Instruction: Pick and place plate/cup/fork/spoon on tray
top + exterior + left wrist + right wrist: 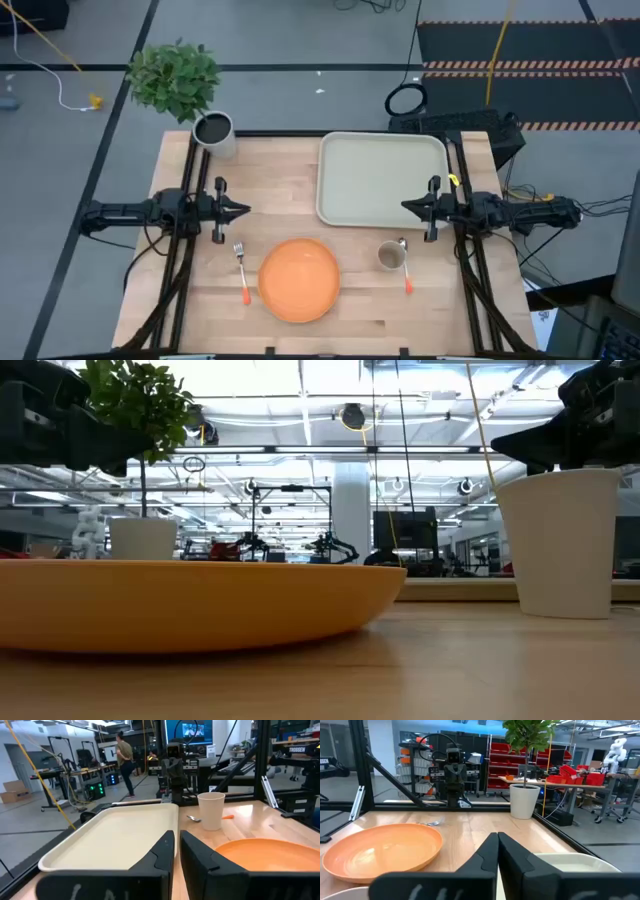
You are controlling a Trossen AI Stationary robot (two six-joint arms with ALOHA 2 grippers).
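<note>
The orange plate (299, 278) lies flat on the table near the front edge; it also shows in the low view (190, 600). The fork (241, 268) lies left of it. The beige cup (390, 257) stands upright right of the plate, with the spoon (405, 268) lying beside it. The pale tray (380, 178) lies at the far right of the table. My left gripper (243, 211) is shut and empty above the table's left side. My right gripper (408, 206) is shut and empty over the tray's near right part.
A light pot (215, 133) with dark soil stands at the table's far left corner, with a leafy plant (175, 78) growing in it. Bare wood and part of the tray lie between the two grippers. A person (123, 762) walks in the room beyond the table.
</note>
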